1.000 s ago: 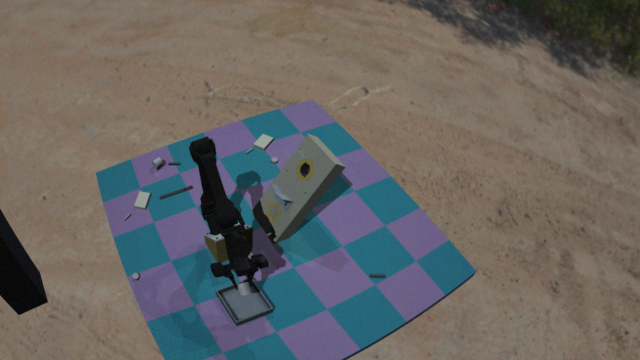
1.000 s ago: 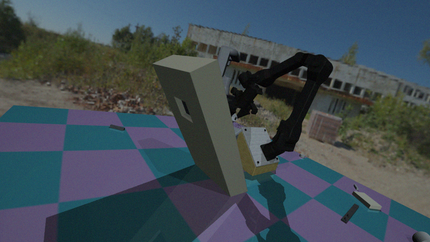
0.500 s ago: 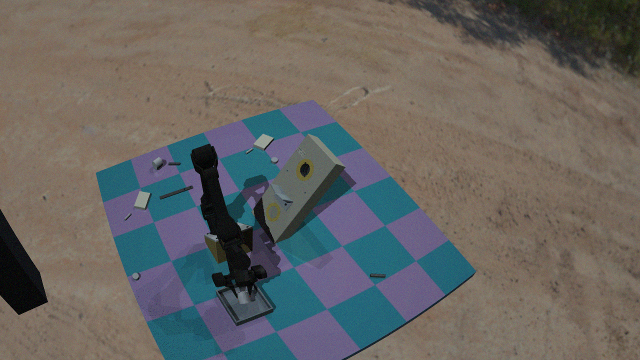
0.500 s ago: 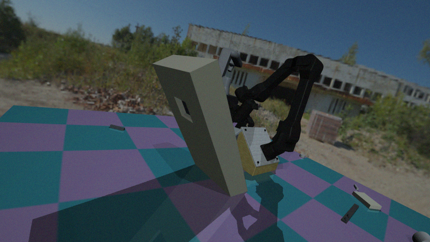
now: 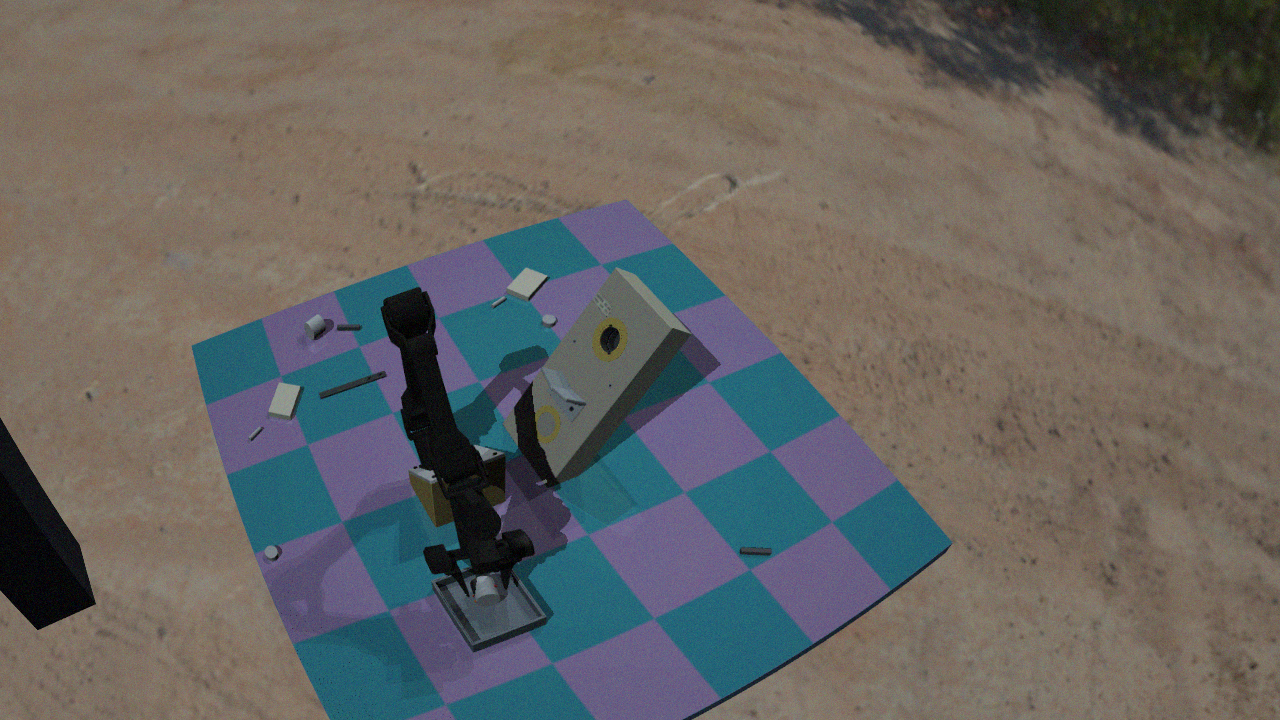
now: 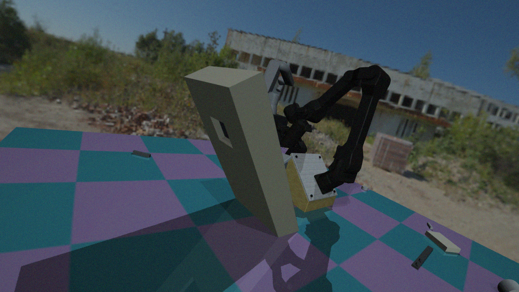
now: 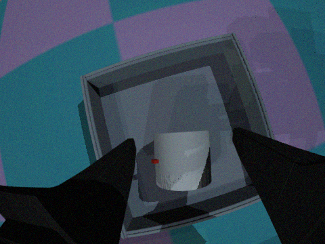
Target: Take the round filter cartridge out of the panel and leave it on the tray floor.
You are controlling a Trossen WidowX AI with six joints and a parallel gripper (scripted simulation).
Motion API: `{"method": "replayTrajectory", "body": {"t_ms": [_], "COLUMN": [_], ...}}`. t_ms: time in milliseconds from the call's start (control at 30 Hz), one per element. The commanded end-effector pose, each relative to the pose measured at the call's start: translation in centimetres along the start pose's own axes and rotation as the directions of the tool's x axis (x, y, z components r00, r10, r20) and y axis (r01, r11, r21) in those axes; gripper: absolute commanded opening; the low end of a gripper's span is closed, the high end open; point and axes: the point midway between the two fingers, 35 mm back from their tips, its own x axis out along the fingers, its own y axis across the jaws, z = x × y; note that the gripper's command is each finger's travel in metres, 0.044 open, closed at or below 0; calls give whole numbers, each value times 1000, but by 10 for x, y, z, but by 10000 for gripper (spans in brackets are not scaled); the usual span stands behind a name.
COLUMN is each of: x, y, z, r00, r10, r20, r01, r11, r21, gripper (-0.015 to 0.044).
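The white cartridge (image 5: 486,591) (image 7: 183,160) lies on its side inside the grey tray (image 5: 510,633) (image 7: 159,64), toward one wall; a small red tab shows on its side. My gripper (image 5: 486,587) (image 7: 184,139) is open above the tray, one finger on each side of the cartridge, with visible gaps in the wrist view. The cartridge's slotted face is not visible. The cream service panel (image 5: 590,376) (image 6: 254,145) leans behind, with a dark round opening (image 5: 609,338) ringed in yellow. In the exterior view the panel hides the tray and cartridge.
A yellow block with a white top (image 6: 308,166) stands under the arm's base, between tray and panel. A pale flap (image 5: 562,391) sticks out of the panel. A white cylinder (image 5: 315,325), dark bar (image 5: 352,385), cream blocks (image 5: 527,283) (image 5: 284,400) and grey bar (image 5: 755,550) lie around.
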Motion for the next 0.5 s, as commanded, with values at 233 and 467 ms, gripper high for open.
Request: {"method": "replayTrajectory", "body": {"t_ms": [233,467], "x": [-37,-52], "y": [0,0], "z": [24,34], "r00": [1000,1000], "r10": [0,-3], "r20": [1,14], "r01": [0,3], "r11": [1000,1000], "r21": [0,-5], "gripper": [440,440]}}
